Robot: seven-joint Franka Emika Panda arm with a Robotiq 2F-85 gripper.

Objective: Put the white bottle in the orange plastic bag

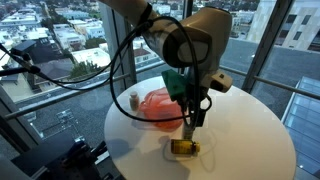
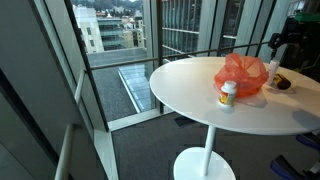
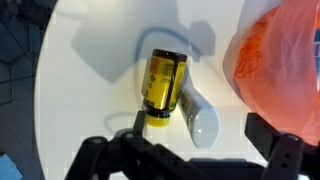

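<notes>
Reaching stage, judging by the pose: hangs above the table (image 1: pixel 250 130) with the claw (image 3: pixel 187 152) spread wide and empty. Looks straight down on the white bottle (image 3: pixel 198 118), standing upright against a yellow bottle (image 3: pixel 162 80), near the orange plastic bag (image 3: pixel 280 60). Probably calls for a descent over the white bottle alone, closing across its narrow body without catching the yellow neighbour, then a lift and carry to the bag's opening, not made out here.

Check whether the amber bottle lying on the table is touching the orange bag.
Apart. The wrist view shows a strip of bare white table between the amber bottle and the orange bag.
</notes>
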